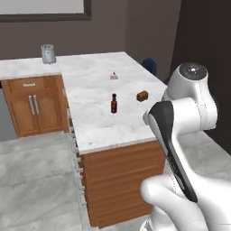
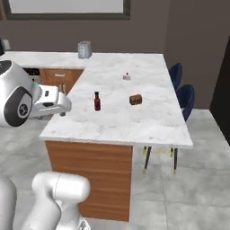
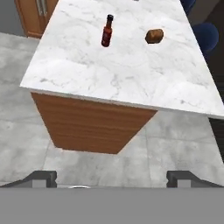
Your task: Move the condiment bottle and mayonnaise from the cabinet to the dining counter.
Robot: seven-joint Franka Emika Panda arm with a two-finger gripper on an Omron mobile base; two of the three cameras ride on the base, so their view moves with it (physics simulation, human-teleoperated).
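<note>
While the condiment bottle [image 1: 114, 103] is seen standing upright near the centre of the left base view, it is placed on the dining counter [image 1: 97, 126], whose white grey-veined marble top runs from the middle of that frame back toward the upper left. Just right of the bottle, and clearly apart from it, a small brown block [image 1: 142, 95] is found on the same marble, and a tiny pale object with a red tip [image 1: 114, 76] is set farther back, above the bottle in the frame. At the upper left a grey metal canister [image 1: 48, 54] is seen on the adjoining worktop, above lower wooden cabinet doors [image 1: 34, 107] with grey bar handles. Blue chairs [image 2: 184, 101] are shown at the right edge of the counter in the right base view. In the hand view the bottle appears at the upper centre-left and the brown block to its right, both on the marble, with the wooden base of the counter below them. At the bottom of that view the gripper [image 3: 112, 180] is shown over grey floor, its two dark fingertips [image 3: 43, 178] spread wide at opposite sides of the frame, with nothing held between them.
</note>
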